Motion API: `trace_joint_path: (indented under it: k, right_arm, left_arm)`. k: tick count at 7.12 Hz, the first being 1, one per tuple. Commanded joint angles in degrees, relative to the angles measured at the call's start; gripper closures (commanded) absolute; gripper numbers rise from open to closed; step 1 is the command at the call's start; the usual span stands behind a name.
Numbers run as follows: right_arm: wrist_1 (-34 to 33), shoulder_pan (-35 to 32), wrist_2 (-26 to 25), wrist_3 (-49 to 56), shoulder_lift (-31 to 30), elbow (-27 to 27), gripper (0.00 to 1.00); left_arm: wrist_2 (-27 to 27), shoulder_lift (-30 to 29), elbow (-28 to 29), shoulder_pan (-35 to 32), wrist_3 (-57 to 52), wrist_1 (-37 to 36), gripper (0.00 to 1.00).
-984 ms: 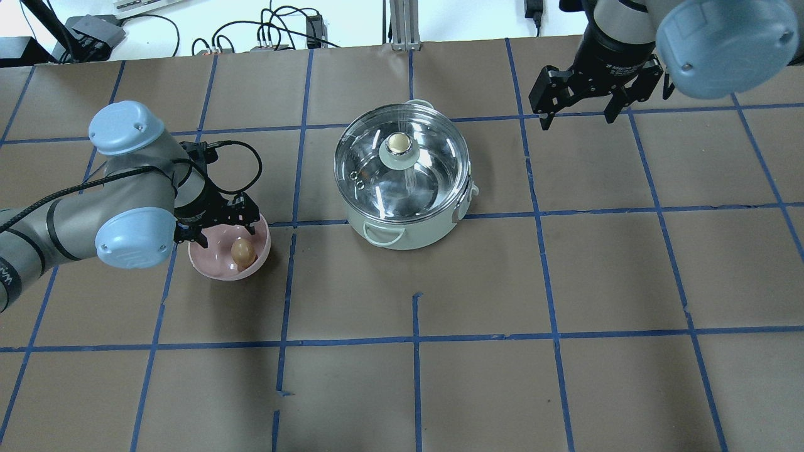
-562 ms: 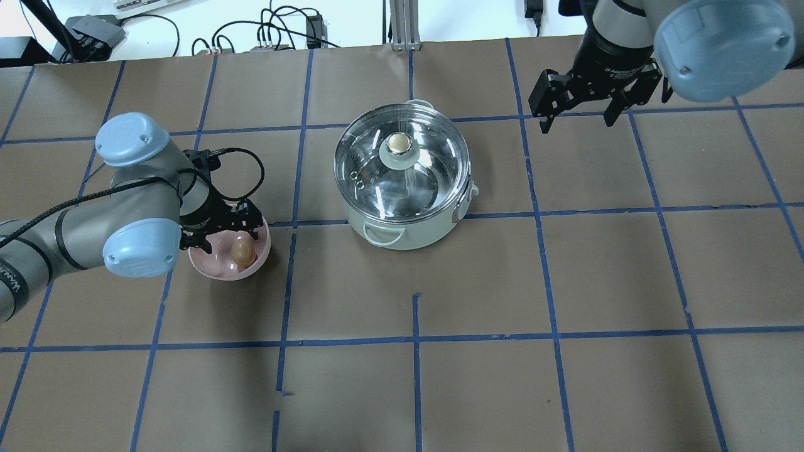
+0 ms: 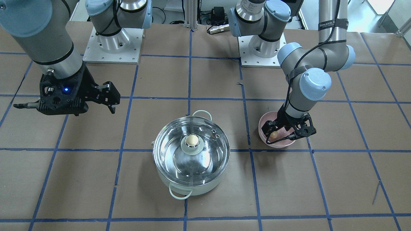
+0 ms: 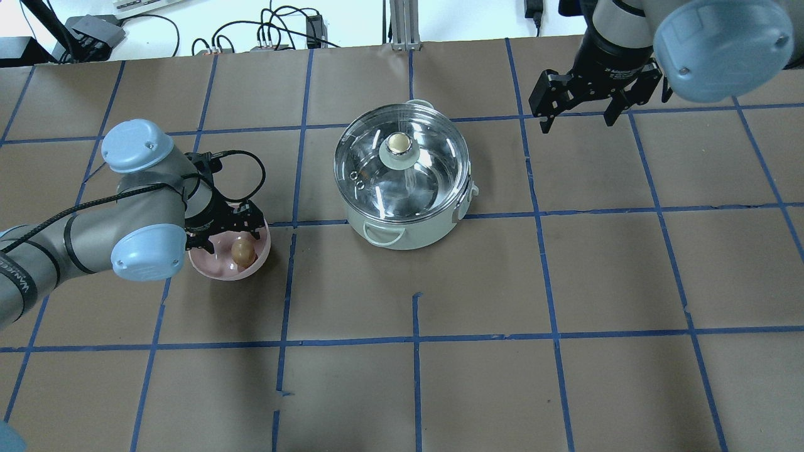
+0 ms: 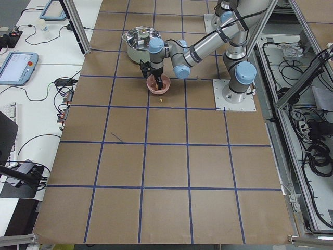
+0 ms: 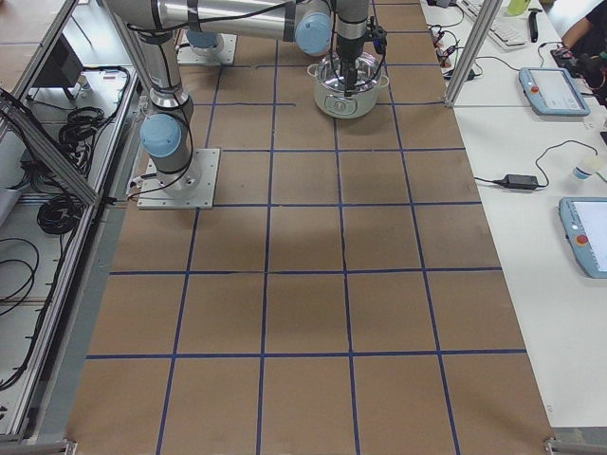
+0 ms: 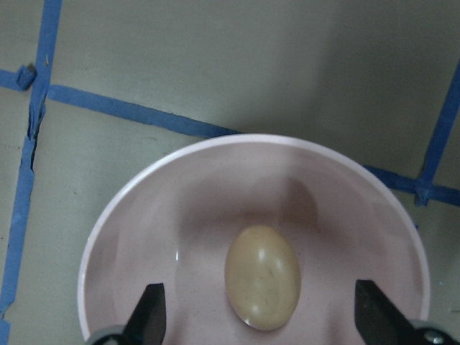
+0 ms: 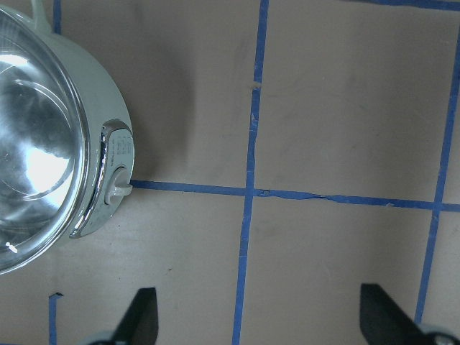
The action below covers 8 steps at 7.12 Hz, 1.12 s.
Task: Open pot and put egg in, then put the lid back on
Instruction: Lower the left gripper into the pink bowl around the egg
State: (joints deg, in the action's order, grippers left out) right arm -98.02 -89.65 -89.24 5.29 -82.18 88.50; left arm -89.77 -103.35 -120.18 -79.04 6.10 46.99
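The pot (image 4: 411,227) stands mid-table with the glass lid (image 4: 433,169) on it, its beige-capped knob (image 4: 399,145) on top. The egg (image 4: 242,251) lies in a pink bowl (image 4: 217,270) to the pot's left. My left gripper (image 4: 225,237) is open and low over the bowl, its fingers on either side of the egg without touching it; the left wrist view shows the egg (image 7: 262,277) between the two fingertips. My right gripper (image 4: 578,119) is open and empty, high above the table to the right of the pot. The pot's side shows in the right wrist view (image 8: 108,108).
Brown paper with blue tape grid lines (image 4: 414,342) covers the table. The two arm bases (image 3: 112,45) stand at the robot's edge. Cables and boxes (image 4: 270,37) lie beyond the far edge.
My left arm has lowered, bringing the open gripper closer around the egg in the bowl. The right gripper has barely moved. Pot, lid and egg stay put.
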Motion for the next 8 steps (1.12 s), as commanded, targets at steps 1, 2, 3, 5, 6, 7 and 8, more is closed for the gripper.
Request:
trace_joint_path:
  k: [1, 2, 3, 5, 6, 7, 8]
  right_arm:
    - [-0.07, 0.00, -0.32, 0.07, 0.00, 0.00, 0.00]
    - [0.02, 0.00, -0.23, 0.07, 0.00, 0.00, 0.00]
    - [0.02, 0.00, -0.23, 0.07, 0.00, 0.00, 0.00]
    - [-0.16, 0.09, -0.32, 1.55, 0.00, 0.00, 0.00]
    - [-0.16, 0.09, -0.41, 2.17, 0.00, 0.00, 0.00]
    - [-0.16, 0.09, -0.41, 2.18, 0.00, 0.00, 0.00]
    - [-0.07, 0.09, -0.41, 2.09, 0.00, 0.00, 0.00]
  left_arm:
    - [0.12, -0.18, 0.03, -0.14, 4.67, -0.32, 0.07]
    - [-0.31, -0.27, -0.05, -0.06, 4.19, -0.32, 0.07]
    - [-0.32, -0.36, -0.05, -0.06, 3.58, -0.32, 0.07]
    - [-0.32, -0.53, -0.14, -0.06, 2.96, -0.24, 0.07]
    - [-0.23, -0.53, -0.05, 0.03, 2.95, -0.24, 0.07]
    - [0.03, -1.32, 0.03, 0.03, 3.04, -0.41, 0.07]
    - [0.03, -2.54, 0.03, 0.03, 3.04, -1.63, 0.07]
